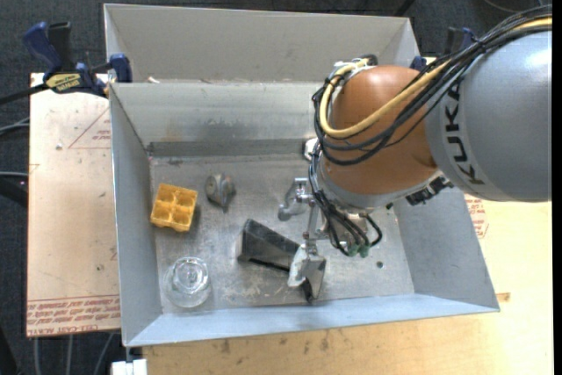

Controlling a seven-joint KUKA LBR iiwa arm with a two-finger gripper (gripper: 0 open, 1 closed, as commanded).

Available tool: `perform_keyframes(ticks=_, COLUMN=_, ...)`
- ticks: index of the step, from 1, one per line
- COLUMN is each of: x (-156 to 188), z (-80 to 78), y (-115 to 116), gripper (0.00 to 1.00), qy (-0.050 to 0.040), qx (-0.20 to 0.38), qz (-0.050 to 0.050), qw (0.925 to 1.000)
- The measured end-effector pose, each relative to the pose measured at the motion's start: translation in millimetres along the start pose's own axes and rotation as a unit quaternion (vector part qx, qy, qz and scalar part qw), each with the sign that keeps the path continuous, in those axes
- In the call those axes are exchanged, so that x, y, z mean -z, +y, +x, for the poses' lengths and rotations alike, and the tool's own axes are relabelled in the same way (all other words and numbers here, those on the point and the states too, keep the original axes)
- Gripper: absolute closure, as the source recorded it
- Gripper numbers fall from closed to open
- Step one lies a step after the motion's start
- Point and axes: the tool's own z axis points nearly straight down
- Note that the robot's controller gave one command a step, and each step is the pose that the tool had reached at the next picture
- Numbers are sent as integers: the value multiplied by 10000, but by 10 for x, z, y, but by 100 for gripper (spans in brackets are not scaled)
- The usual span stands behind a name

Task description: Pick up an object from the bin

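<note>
A robot arm is reaching into a grey metal bin (136, 215) from the right. Its gripper (307, 270) is hanging low near the bin's front edge, at the right end of a dark wedge-shaped block (266, 246). Whether it is open or closed cannot be told. A yellow four-cell tray (174, 207) and a small grey lump (219, 189) are lying toward the left edge, and a clear cup (187, 281) is sitting in the front-left corner. For a sound grasp, the gripper is likely needing to centre across the block's narrow width before squeezing.

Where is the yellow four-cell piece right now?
In the camera view, the yellow four-cell piece lies at the left of the bin, beside a small grey lump, above a clear cup.
</note>
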Motion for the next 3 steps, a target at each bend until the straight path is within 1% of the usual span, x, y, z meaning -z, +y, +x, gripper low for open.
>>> perform_keyframes(ticks=1, x=38, z=-17, y=-5, gripper=0, qy=-40, qx=-14, qz=-5, qw=10000)
perform_keyframes(ticks=2, x=-447, z=-161, y=67, gripper=0, qy=-80, qx=83, qz=-10, qw=9999)
perform_keyframes(ticks=3, x=-957, z=-327, y=157, gripper=0, qy=-254, qx=49, qz=-15, qw=9997)
